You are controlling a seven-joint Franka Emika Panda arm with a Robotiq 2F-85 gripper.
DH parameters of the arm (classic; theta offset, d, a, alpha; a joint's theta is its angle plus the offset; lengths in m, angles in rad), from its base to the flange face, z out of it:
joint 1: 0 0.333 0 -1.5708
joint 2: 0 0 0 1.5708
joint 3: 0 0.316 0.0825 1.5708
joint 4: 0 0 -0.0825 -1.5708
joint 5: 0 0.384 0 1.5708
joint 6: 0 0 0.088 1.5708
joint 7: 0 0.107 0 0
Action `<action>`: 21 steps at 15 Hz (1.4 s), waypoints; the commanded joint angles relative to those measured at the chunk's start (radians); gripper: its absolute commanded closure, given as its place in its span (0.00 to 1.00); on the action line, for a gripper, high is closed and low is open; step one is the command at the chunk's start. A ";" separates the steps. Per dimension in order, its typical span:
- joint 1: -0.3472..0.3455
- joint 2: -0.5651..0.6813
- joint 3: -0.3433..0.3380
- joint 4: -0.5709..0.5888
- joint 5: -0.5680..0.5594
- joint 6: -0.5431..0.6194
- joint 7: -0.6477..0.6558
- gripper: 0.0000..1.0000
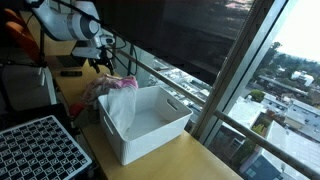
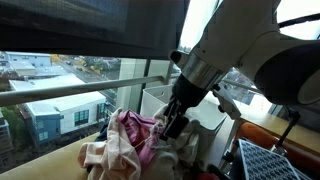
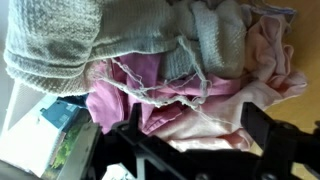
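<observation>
A pile of clothes (image 1: 115, 88) lies on the wooden table next to a white bin (image 1: 150, 125). My gripper (image 1: 100, 62) hangs just above the pile in both exterior views (image 2: 172, 125). In the wrist view the gripper (image 3: 197, 135) is open, its two dark fingers spread wide over a pink garment (image 3: 190, 105). A grey knitted garment (image 3: 60, 45) and a pale, whitish knit piece (image 3: 215, 35) lie beyond the pink one. The pile also shows in an exterior view (image 2: 125, 140), pink and cream. Whether the fingertips touch the cloth cannot be told.
The white bin holds a white cloth draped over its left edge. A black-and-white calibration board (image 1: 40, 150) lies at the table's front; it also shows in an exterior view (image 2: 275, 160). A window with a railing (image 1: 200, 90) runs right behind the table.
</observation>
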 commanded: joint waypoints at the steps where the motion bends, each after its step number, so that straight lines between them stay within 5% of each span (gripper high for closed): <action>1: -0.005 0.140 -0.030 0.130 0.070 -0.013 -0.107 0.00; 6: -0.077 0.352 0.020 0.244 0.290 -0.009 -0.309 0.00; 12: -0.087 0.552 0.055 0.363 0.392 -0.012 -0.381 0.00; 13: -0.084 0.567 0.054 0.374 0.397 -0.012 -0.379 0.25; 21: -0.047 0.556 0.044 0.406 0.397 -0.036 -0.350 0.75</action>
